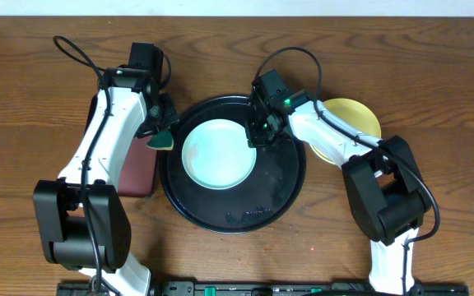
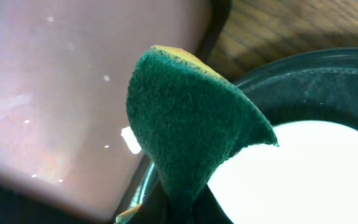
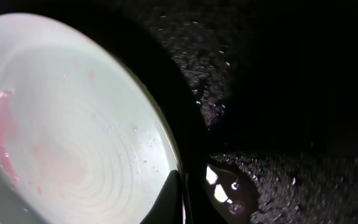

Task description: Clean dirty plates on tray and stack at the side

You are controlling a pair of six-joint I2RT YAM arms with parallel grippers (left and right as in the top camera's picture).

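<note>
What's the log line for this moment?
left hand: shut on green sponge, at black tray rim | right hand: shut on mint plate rim | mint plate: on tray, red smears | yellow plate: off tray, on table

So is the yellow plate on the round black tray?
No, the yellow plate lies on the wooden tabletop beside the black tray, which holds only a mint-green plate.

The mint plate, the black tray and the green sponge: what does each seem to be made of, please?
The mint plate is probably glazed ceramic or melamine: smooth, glossy, with faint concentric rings. The black tray looks like glossy plastic, since droplets bead and glint on it. The green sponge is a coarse fibrous scouring pad on yellow foam, seen at its edge.
</note>
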